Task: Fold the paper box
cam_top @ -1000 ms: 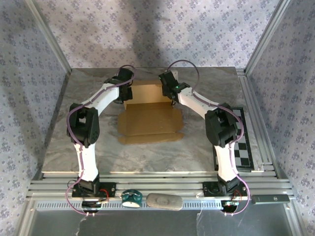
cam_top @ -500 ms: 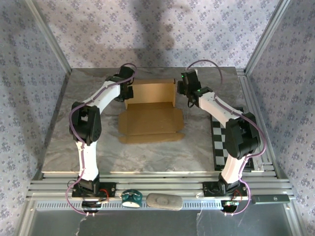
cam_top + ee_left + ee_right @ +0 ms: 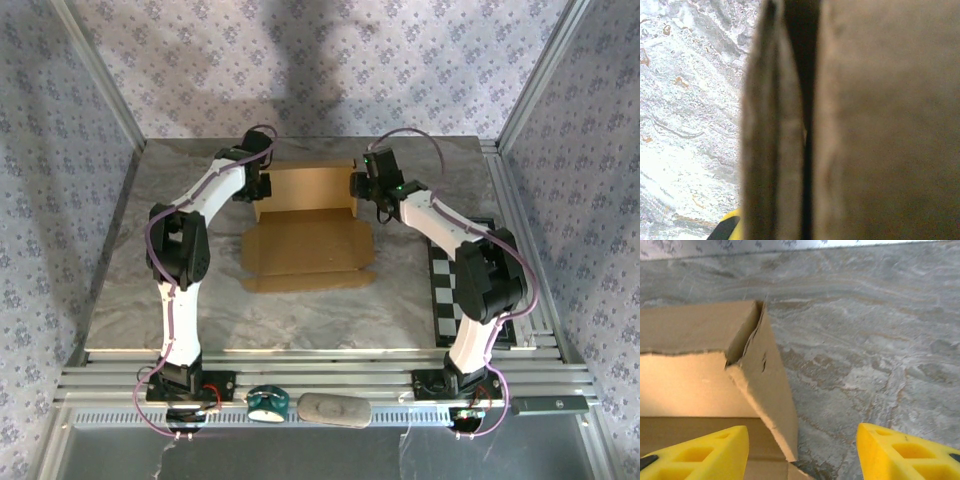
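Left gripper (image 3: 256, 188) at the far-left corner of the paper box (image 3: 305, 245), jaws pressed together on the cardboard there, folded layers right up against the left wrist camera. Box sits mid-table (image 3: 180, 300) between both grippers, long axis left-right, back wall upright on the far side, flat front flap pointing toward the arm bases. Right gripper (image 3: 362, 190) at the far-right corner, jaws apart, yellow fingers (image 3: 695, 450) either side of the raised right side wall, not clamping; checkered board (image 3: 497, 290) further right
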